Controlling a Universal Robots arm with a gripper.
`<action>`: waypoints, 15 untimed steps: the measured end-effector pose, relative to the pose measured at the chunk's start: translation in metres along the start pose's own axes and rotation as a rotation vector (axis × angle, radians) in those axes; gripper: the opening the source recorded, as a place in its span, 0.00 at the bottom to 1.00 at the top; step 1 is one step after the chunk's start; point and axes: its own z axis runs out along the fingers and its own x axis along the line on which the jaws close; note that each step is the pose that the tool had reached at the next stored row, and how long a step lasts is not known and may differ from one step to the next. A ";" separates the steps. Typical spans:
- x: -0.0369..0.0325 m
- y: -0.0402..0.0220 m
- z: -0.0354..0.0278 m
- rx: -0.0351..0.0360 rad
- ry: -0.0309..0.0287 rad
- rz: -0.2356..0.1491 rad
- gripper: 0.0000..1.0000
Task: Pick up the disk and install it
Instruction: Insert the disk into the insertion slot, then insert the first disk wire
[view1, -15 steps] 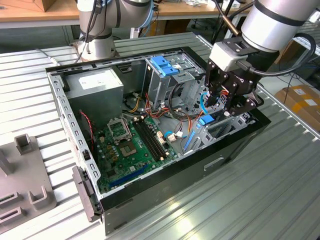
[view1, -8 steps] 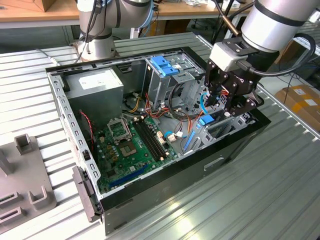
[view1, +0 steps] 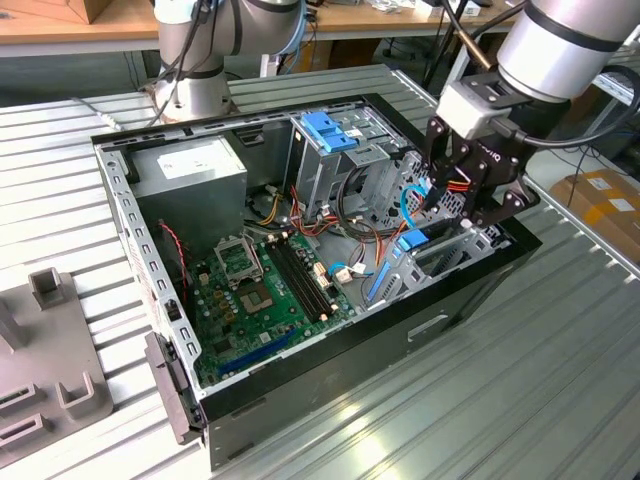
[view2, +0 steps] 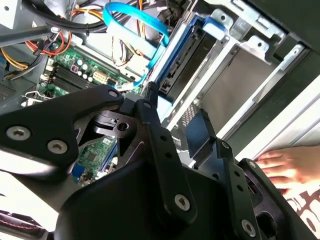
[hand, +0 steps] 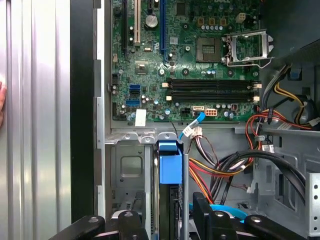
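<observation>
Looking at the exterior view, the gripper (view1: 455, 195) hangs over the drive cage at the corner of the open PC case (view1: 130, 230), on the exterior view's right; jaws are spread apart, not clamped on anything; in the first wrist view the disk (hand: 169, 165) stands on edge down in its metal bay slot, blue caddy end towards the motherboard (hand: 185, 55), with one of the fingers (hand: 202, 220) either side of it; in the second wrist view someone's hand (view2: 282, 167) rests just outside the case.
</observation>
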 end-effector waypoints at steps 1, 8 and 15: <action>0.0000 -0.0001 0.0000 0.0000 0.0000 0.000 0.50; 0.0001 -0.0005 0.0000 0.0000 0.0000 0.000 0.50; 0.0001 -0.0012 0.0000 0.0000 0.0001 0.000 0.50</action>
